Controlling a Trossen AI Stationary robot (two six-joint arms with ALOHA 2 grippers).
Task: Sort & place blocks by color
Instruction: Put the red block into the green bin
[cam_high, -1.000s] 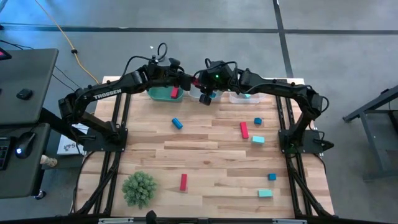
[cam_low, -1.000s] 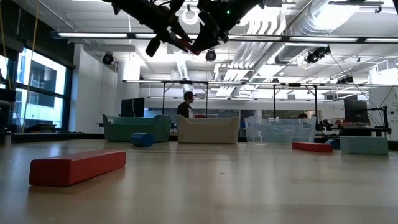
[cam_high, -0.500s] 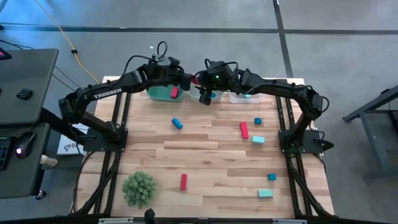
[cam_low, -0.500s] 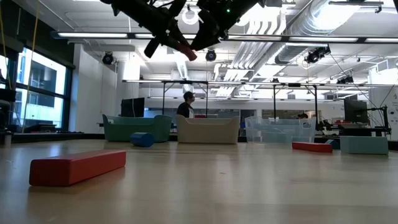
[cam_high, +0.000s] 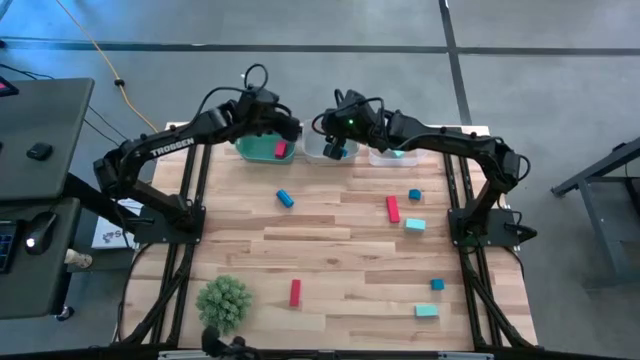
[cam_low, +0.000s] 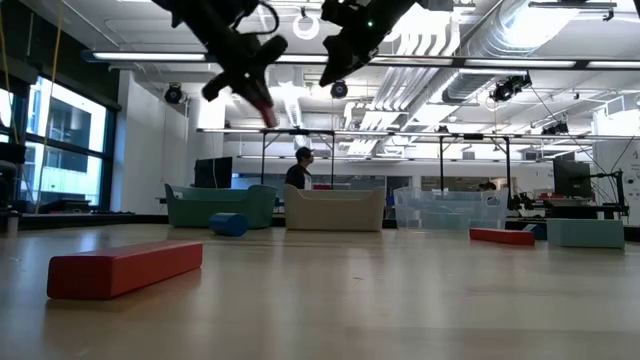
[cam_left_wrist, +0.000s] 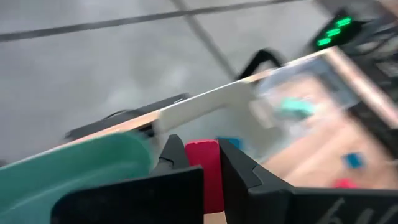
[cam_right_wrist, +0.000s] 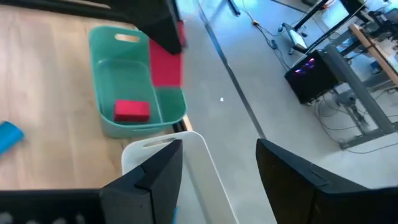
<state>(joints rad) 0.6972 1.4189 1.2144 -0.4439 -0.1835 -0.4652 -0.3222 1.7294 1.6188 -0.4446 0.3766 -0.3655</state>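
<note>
My left gripper (cam_high: 292, 130) is high over the far edge of the table, by the green bin (cam_high: 262, 150), and is shut on a red block (cam_left_wrist: 204, 155). Another red block (cam_right_wrist: 132, 110) lies on the green bin's floor. My right gripper (cam_right_wrist: 214, 171) stands open and holds nothing, above the white bin (cam_high: 325, 152). Loose on the table lie red blocks (cam_high: 392, 208) (cam_high: 295, 292), blue blocks (cam_high: 285, 198) (cam_high: 414, 195) and teal blocks (cam_high: 414, 225) (cam_high: 427, 311). My left gripper pinches the red block between its two fingers (cam_left_wrist: 177, 163), on two opposite faces. One end of the block (cam_right_wrist: 166, 65) sticks out past the fingertips. The fingers slant downward from the table's left. The block is lifted clear, high above the green bin.
A clear bin (cam_high: 392, 156) stands to the right of the white one, in the row along the far edge. A green spiky plant ball (cam_high: 224, 303) sits at the near left. The middle of the table holds only scattered blocks.
The red block stood between both grippers a second ago. It has gone with my left gripper toward the table's left, away from my right gripper and toward the green bin. My left gripper has tipped further downward. My right hand has kept its place.
</note>
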